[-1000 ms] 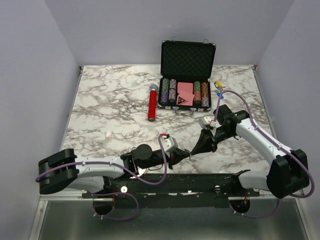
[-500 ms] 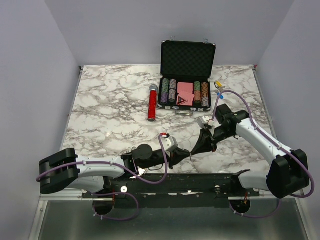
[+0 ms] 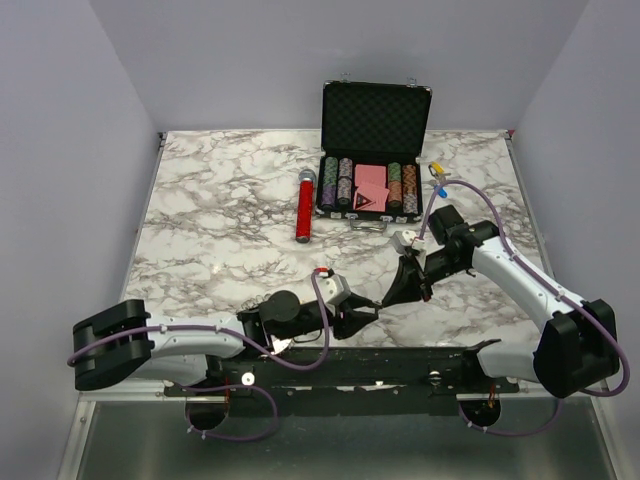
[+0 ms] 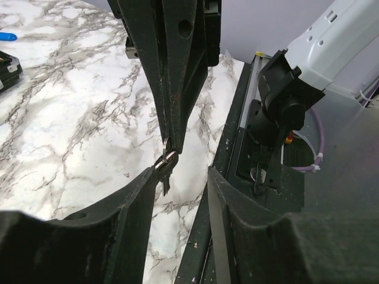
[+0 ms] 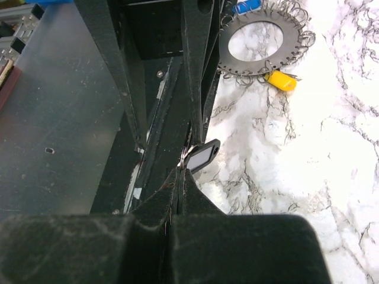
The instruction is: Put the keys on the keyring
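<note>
In the left wrist view, a small silver key (image 4: 165,176) hangs from a little split ring pinched in the tips of my right gripper (image 4: 169,143), which is shut on it. My left gripper (image 4: 181,176) is open just below. Its left fingertip (image 4: 144,177) touches the key and the other pad stands apart. In the right wrist view, the key's dark oblong tag (image 5: 201,157) sticks out past the shut right gripper (image 5: 180,174). The keyring (image 5: 263,40) lies flat on the marble beyond, with a yellow tag (image 5: 280,81) and a blue tag (image 5: 246,7). From above, both grippers (image 3: 362,316) (image 3: 386,299) meet near the table's front edge.
An open black case of poker chips (image 3: 372,186) stands at the back centre, with a red cylinder (image 3: 304,206) lying to its left. The keyring (image 3: 437,178) lies right of the case. The black base rail (image 3: 400,365) runs along the near edge, under the grippers.
My left gripper has opened off the key and drawn back a little to the left. The right gripper stays shut on the key's ring and is at about the same height.
</note>
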{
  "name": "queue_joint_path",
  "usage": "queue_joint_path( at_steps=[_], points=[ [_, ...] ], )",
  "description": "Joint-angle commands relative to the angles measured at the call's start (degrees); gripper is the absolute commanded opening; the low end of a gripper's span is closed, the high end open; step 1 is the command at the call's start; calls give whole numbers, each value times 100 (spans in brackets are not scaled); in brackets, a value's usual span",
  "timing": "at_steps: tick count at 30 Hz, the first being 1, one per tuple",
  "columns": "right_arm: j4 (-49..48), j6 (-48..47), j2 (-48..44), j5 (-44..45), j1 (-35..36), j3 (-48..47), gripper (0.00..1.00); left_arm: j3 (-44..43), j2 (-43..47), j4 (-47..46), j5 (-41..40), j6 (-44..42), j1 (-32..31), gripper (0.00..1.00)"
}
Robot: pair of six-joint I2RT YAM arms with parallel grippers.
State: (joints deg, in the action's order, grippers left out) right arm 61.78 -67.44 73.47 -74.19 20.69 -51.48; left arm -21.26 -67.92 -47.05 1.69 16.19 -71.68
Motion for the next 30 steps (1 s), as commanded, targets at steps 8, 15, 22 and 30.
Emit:
queue_joint_path(
  at_steps=[8,15,22,30],
  points=[
    [-228,249,-114,370,23,-11,1,341,736,231,-608,-54,14,59],
    [-201,310,-87,607,32,-63,1,806,1465,319,-1407,226,22,91],
    [114,188,70,1047,32,-353,1,1168,2528,871,-1427,447,172,99],
    [581,-41,264,1267,41,-679,1,1168,3136,1576,-926,43,251,99]
  ],
)
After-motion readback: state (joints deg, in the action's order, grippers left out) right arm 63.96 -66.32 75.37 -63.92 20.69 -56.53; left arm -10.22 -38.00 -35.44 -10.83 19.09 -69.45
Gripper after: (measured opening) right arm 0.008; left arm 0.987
